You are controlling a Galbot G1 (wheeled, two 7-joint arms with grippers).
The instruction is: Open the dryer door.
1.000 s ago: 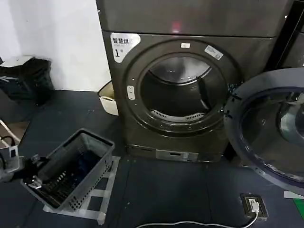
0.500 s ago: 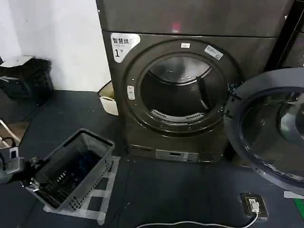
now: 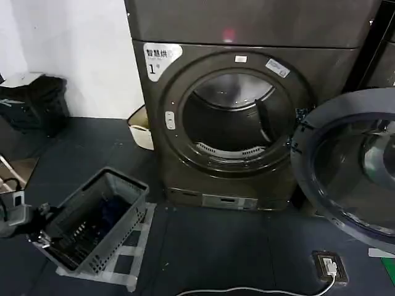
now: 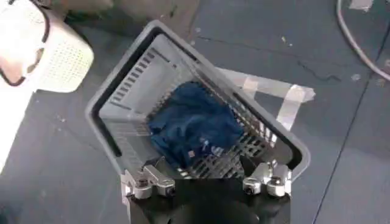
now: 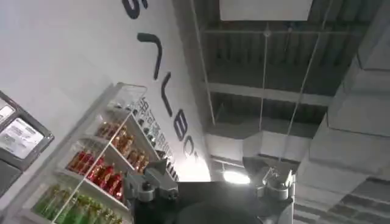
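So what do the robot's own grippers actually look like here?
The left gripper has a black body with two silvery metal finger mounts fixed by dark bolts. The right gripper is built the same: black housing, two silver bolted brackets. In the head view, the left gripper looks grey and black.

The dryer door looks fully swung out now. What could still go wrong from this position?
1. The open round dryer door with grey inner side juts over the dark floor on the right; an arm crossing there might strike it.
2. The left gripper hovers open over the grey slotted plastic basket; a knock could tilt it and spill the blue cloth.
3. The white cable might snag.
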